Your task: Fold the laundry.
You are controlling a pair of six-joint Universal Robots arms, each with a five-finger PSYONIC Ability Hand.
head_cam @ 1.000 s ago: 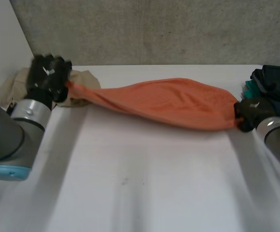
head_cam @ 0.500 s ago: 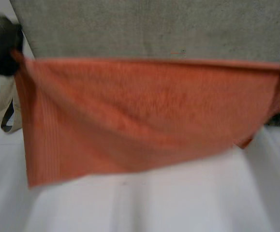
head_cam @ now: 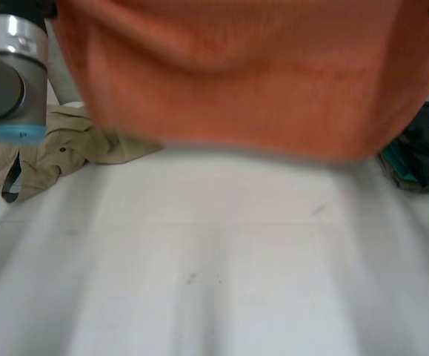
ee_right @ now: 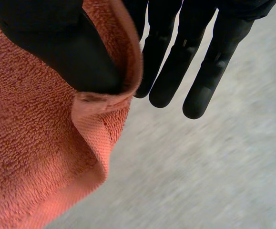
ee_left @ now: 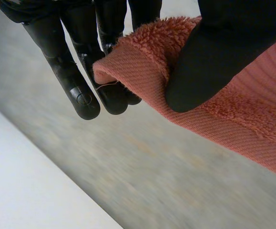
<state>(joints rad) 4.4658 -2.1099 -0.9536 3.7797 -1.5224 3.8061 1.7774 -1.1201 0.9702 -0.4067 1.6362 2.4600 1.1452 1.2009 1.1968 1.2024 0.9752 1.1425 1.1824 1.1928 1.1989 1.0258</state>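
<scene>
towel (head_cam: 251, 81): soft, light, floppy; hold top corners
left hand (ee_left: 219, 47): thumb clamps one corner
right hand (ee_right: 66, 47): thumb clamps other corner

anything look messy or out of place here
Nothing spilled or damaged. The orange towel hangs above the table, one corner pinched in the left hand, another in the right hand. The beige garment lies crumpled by the table's left edge, and dark clothes sit heaped at its right.
</scene>
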